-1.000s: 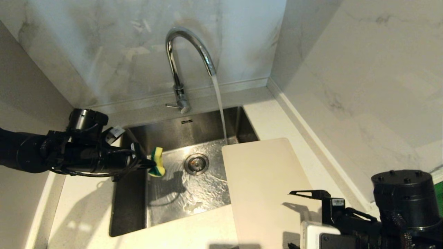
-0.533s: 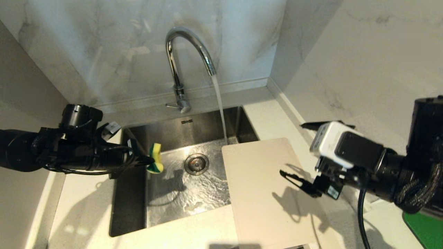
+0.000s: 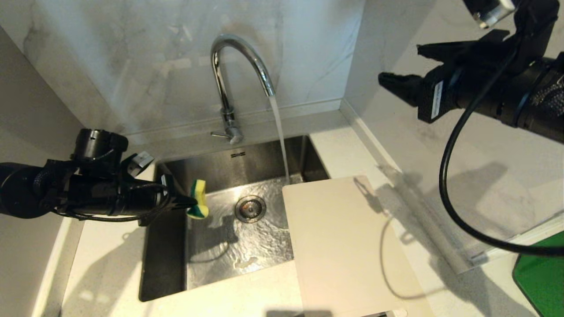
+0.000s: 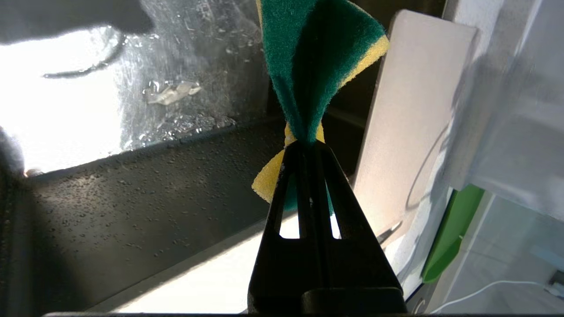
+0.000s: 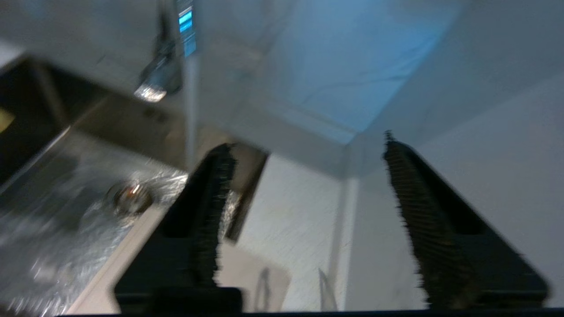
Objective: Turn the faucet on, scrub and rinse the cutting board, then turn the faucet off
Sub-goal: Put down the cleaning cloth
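The large flat cream-white plastic cutting board (image 3: 341, 244) lies at 5 o'clock on the pale countertop (image 3: 105, 273), its far left corner overhanging the stainless steel sink basin (image 3: 240, 233). At 9 o'clock, the left gripper (image 3: 187, 202) reaches slanting down over the basin's left edge, fingers pressed together, pinching the small green-and-yellow sponge (image 3: 199, 199) clear of the basin floor. At 12 o'clock, the tall chrome gooseneck faucet (image 3: 233, 79) pours a water stream (image 3: 280, 136) into the basin, just beyond the board. At 2 o'clock, the right gripper (image 3: 407, 66) hangs high beside the marble wall (image 3: 462, 132), fingers spread, holding nothing.
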